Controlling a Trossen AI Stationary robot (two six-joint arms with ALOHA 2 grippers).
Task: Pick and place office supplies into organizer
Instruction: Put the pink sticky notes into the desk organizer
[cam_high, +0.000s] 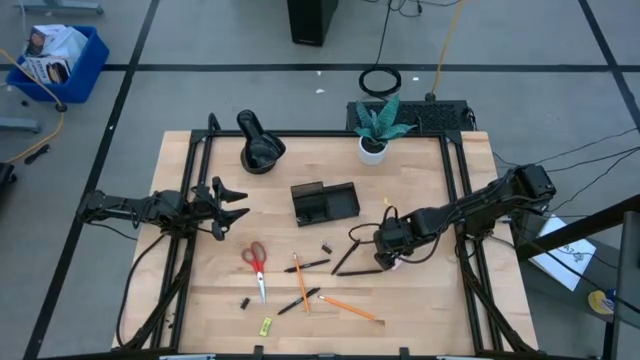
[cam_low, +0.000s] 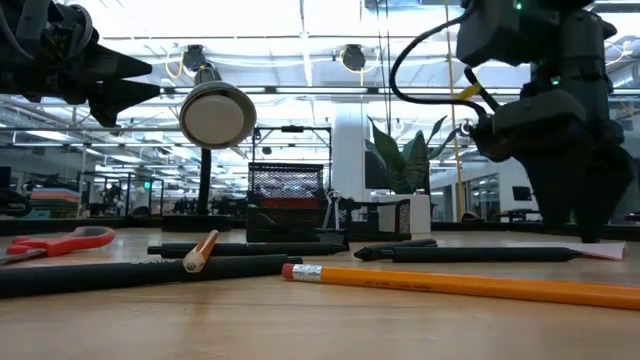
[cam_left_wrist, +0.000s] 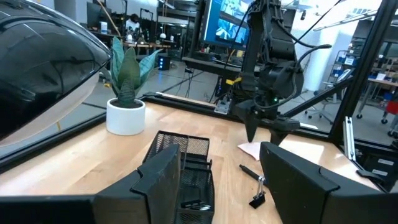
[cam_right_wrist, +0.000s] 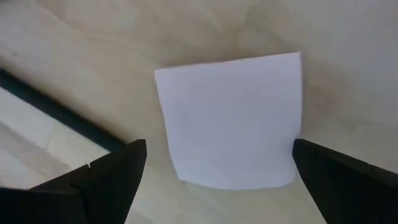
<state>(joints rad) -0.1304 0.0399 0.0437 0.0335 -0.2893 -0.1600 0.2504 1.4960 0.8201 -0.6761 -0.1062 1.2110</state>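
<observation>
the right claw (cam_high: 390, 262) sits low over the table (cam_high: 420, 320) in the right-centre of the high view, pointing straight down at the sticky-note pad (cam_right_wrist: 231, 118). in the right wrist view the pad looks pale and square and lies flat on the wood, with the claw's two dark fingers (cam_right_wrist: 106, 177) spread wide on either side of it, released and holding nothing. whether the fingertips touch the pad's edges cannot be told. in the low view the same claw (cam_low: 585, 215) hangs at the right of the frame, its tips down at the table surface.

the left claw (cam_high: 238, 206) hovers at the left-centre of the high view, above the table, its fingers apart and empty, facing the organizer (cam_high: 325, 202), which stands near the middle of the frame.

below the organizer in the high view the remaining supplies are scattered: the red-handled scissors (cam_high: 257, 265) at lower left of centre, an orange pencil (cam_high: 300, 282) crossing a black pen (cam_high: 298, 301), a second orange pencil (cam_high: 350, 308) further right, more black pens (cam_high: 348, 256) just left of the right claw, a small black clip (cam_high: 326, 247), another clip (cam_high: 244, 302) near the scissors' tips, and the small yellow-green piece (cam_high: 266, 325) near the bottom edge.

a round black lamp (cam_high: 258, 142) and a white plant pot (cam_high: 373, 148) stand along the upper part of the table.
</observation>
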